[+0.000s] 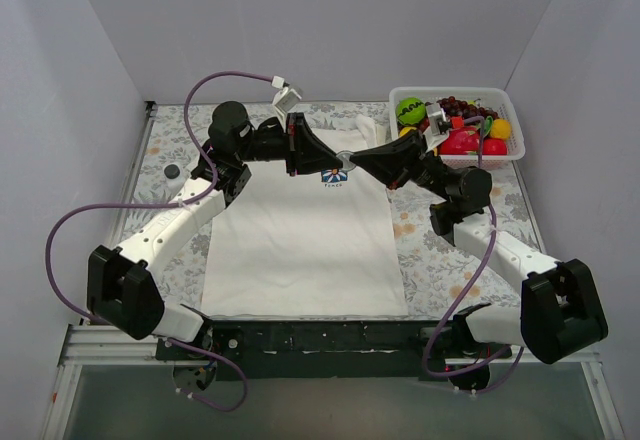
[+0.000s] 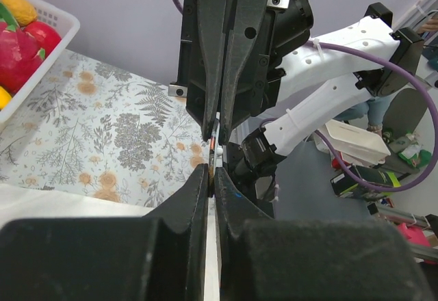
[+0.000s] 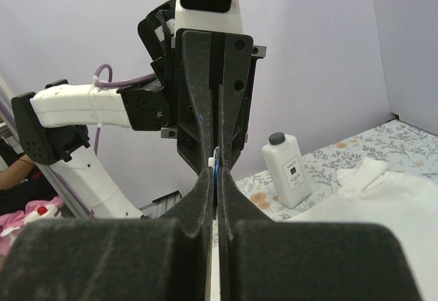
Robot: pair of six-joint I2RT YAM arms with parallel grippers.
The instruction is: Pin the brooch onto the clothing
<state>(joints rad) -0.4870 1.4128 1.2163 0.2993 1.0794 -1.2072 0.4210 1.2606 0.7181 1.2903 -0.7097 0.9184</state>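
The left gripper (image 1: pixel 322 154) and right gripper (image 1: pixel 365 159), both pressed together, meet tip to tip at the brooch (image 1: pixel 343 156), just above the chest print (image 1: pixel 335 175) of the T-shirt (image 1: pixel 300 250). Pinning is not yet underway. The next move calls for a fresh grip on the brooch in the air.

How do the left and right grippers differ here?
The left gripper reaches over the shirt from the left; the right gripper from the basket side. The left lies nearly level in the top view; the right slants in from lower right. Both are shut, tips meeting above the chest print; what they pinch is unclear.
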